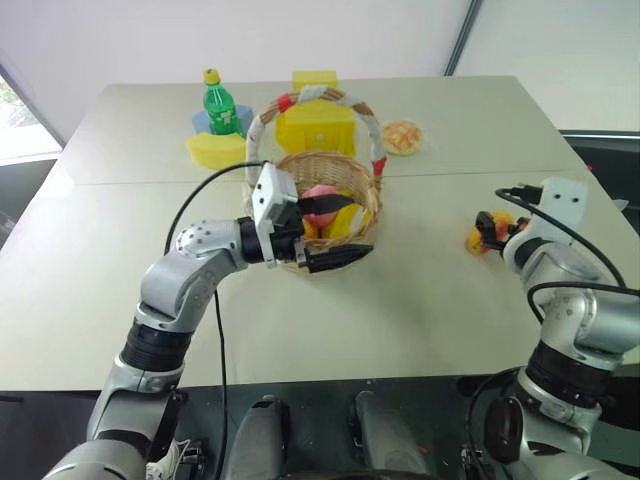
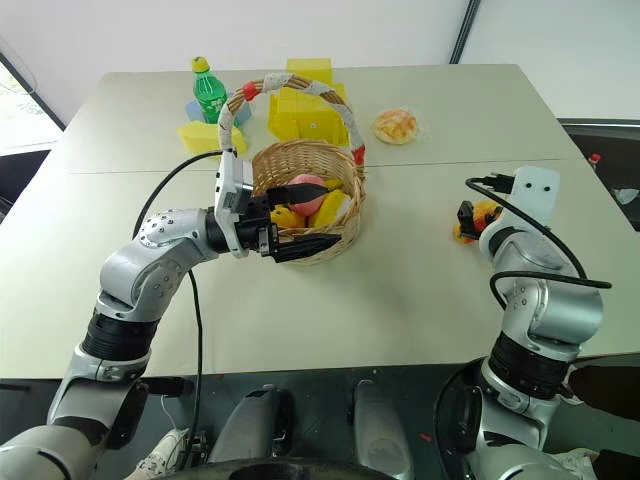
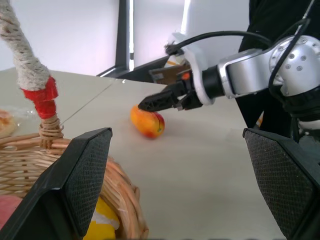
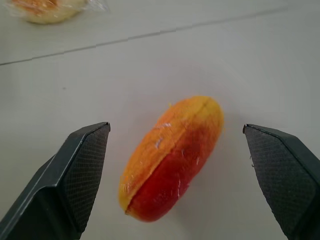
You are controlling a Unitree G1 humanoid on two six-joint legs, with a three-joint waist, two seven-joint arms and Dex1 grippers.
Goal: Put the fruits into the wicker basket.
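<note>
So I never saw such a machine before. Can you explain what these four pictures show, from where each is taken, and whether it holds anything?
This is a humanoid robot with two arms, each ending in a two-fingered black gripper. Two pictures come from cameras in its head, looking down at a pale table. The other two come from cameras on its wrists, looking along the fingers.

The left gripper is open at the wicker basket, which holds a pink peach and yellow items. The right gripper is open around a mango lying on the table, not gripping it.

Further back stand a green bottle, yellow blocks and a bread bun. Nothing is held.
</note>
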